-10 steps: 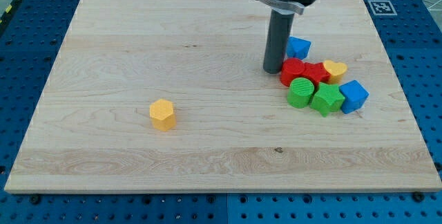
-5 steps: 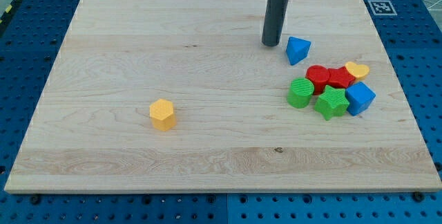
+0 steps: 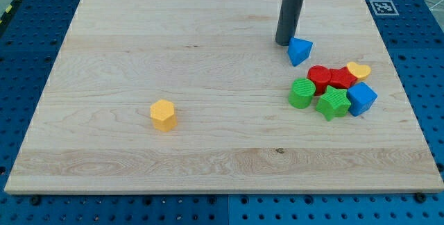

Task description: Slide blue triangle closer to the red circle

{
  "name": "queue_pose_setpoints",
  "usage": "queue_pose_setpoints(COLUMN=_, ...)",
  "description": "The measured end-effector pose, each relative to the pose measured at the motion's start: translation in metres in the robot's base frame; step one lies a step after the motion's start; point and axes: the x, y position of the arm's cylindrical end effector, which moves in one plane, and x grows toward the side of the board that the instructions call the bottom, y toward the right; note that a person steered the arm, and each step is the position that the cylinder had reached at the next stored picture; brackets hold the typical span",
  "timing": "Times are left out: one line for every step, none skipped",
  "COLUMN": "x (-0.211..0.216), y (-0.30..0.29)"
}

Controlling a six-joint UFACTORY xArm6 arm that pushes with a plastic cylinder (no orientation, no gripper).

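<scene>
The blue triangle [image 3: 300, 50] lies on the wooden board [image 3: 139, 51] at the view's right. The red circle [image 3: 320, 78] lies just below it and slightly to the right, with a small gap between them. My tip [image 3: 284, 42] stands at the triangle's upper left edge, touching it or nearly so. The rod rises out of the view's top.
A red block [image 3: 343, 78], a yellow heart [image 3: 359, 70], a green cylinder [image 3: 302, 93], a green star [image 3: 332, 103] and a blue cube [image 3: 361, 98] cluster around the red circle. A yellow hexagon [image 3: 163, 114] lies alone at the left centre.
My tip moved up from the cluster's left side, then right to the blue triangle's upper left. The red blocks and yellow heart ended up shifted to the right.
</scene>
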Motion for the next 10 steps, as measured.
queue_pose_setpoints(x=0.012, y=0.015)
queue_pose_setpoints(x=0.027, y=0.044)
queue_pose_setpoints(x=0.042, y=0.069)
queue_pose_setpoints(x=0.042, y=0.087)
queue_pose_setpoints(x=0.013, y=0.076)
queue_pose_setpoints(x=0.012, y=0.024)
queue_pose_setpoints(x=0.021, y=-0.022)
queue_pose_setpoints(x=0.039, y=-0.031)
queue_pose_setpoints(x=0.043, y=-0.017)
queue_pose_setpoints(x=0.032, y=0.002)
